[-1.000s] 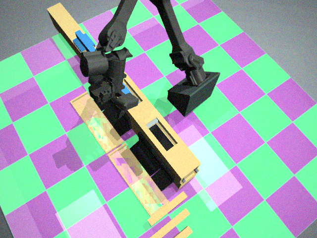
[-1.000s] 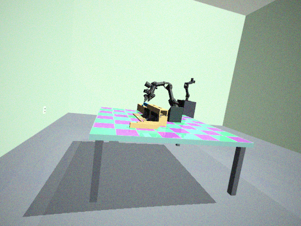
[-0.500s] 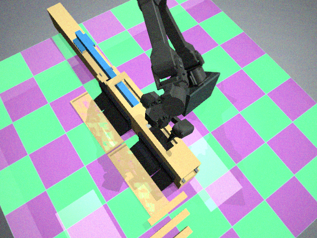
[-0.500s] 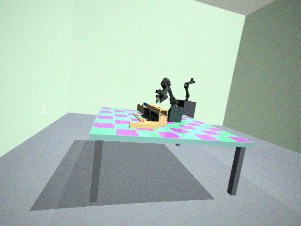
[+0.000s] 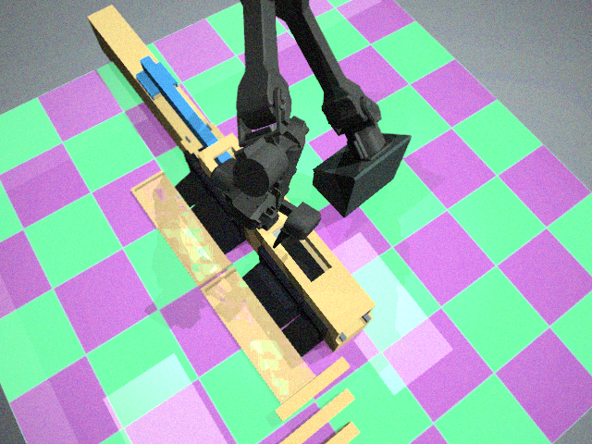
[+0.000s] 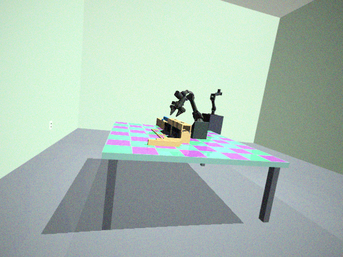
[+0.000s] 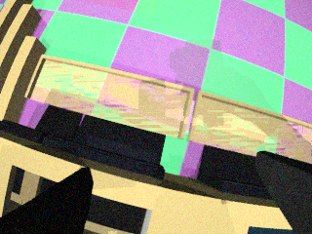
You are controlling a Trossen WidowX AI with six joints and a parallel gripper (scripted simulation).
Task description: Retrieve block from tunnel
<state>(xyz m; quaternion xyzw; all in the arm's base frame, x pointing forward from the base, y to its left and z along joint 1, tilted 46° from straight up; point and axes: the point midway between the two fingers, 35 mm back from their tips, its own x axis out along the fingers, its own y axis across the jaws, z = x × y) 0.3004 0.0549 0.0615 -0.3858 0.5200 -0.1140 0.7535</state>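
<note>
The gripper [image 5: 275, 229] [image 6: 173, 114] [image 7: 177, 170] stood wide open with nothing between its fingers, hanging above the tan covered tunnel [image 5: 341, 287] [image 6: 186, 136] [image 7: 175, 210] and apart from it. The small block could not be made out; whether it lay under a covered stretch or behind the arm could not be told. The tunnel was a long box with openings cut in its top. Dark interior showed through the opening nearer the loose bars, with a pale grey piece [image 7: 147, 221] at one edge — whether that was part of the cage or something in it was unclear. The other opening was partly hidden by the arm in the top view, but a bit of blue showed inside it. From that end of the tunnel the blue handle [image 5: 177, 100] [image 6: 165, 118] stuck out, lying lengthwise along a tan trough [image 5: 112, 23] [image 6: 159, 121] in line with the tunnel. Two shallow framed panels, the upper one [image 5: 148, 181] [image 7: 244, 104] and the lower one [image 5: 218, 279] [image 7: 117, 73], lay end to end alongside on the checkered table [image 5: 459, 296] [image 6: 193, 159] [image 7: 166, 44], their glassy middles showing tan and mottled patches. Black shapes [image 5: 217, 215] filled much of the strip between them and the tunnel. Past the end of the lower panel lay three tan bars [image 5: 313, 389] [image 6: 163, 142] [image 7: 19, 78], roughly side by side. The arm's black base [image 5: 373, 177] [image 6: 200, 129] stood on the tunnel's other side — well apart from the panels.
</note>
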